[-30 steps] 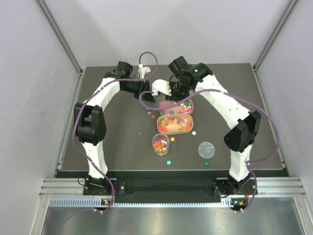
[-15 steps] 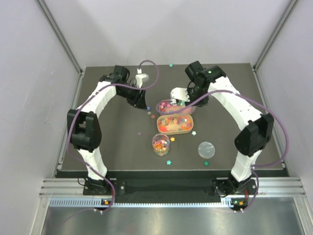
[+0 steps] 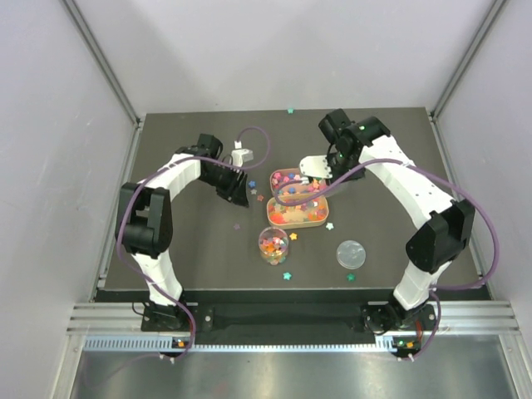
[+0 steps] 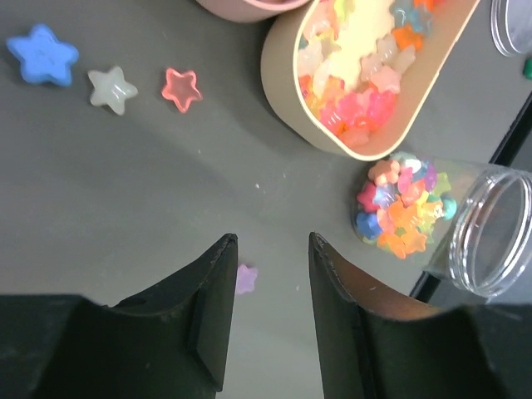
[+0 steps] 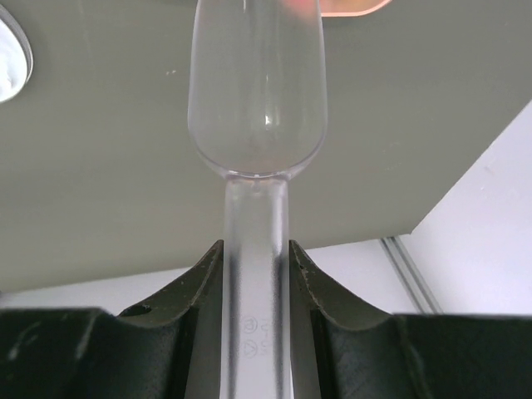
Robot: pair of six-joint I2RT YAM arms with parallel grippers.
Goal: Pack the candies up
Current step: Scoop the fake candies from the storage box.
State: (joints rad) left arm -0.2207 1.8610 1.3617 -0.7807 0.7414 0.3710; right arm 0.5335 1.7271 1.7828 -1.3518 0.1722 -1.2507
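Scooping looks like the step in hand; right gripper (image 5: 255,259) is clamped tight on the handle of the clear scoop (image 5: 256,100), whose bowl is empty, its tip at the edge of the pink tray (image 3: 274,176); left gripper (image 4: 272,249) hovers low over the table (image 4: 125,183), jaws partly apart with nothing between them, a purple star (image 4: 245,278) lying just past its tips; candies (image 4: 357,91) sit mostly in the tan tray (image 4: 281,100) and the pink one, with some in the jar (image 3: 273,245), which stands just in front of the tan tray, its lid (image 3: 351,253) off to the right; a few strays dot the table, among them a blue star (image 4: 41,56)

To do it well, I would bring the scoop in shallow along the tray's length so that it does not shove the tray; take a modest load, since a heaped bowl will likely shed pieces; carry it level; tip slowly over the centre of the jar's mouth; the jar is unheld and probably light, so a knock from the scoop could topple it, and the left gripper might steady it; for strays, straddle one star and close right at the table
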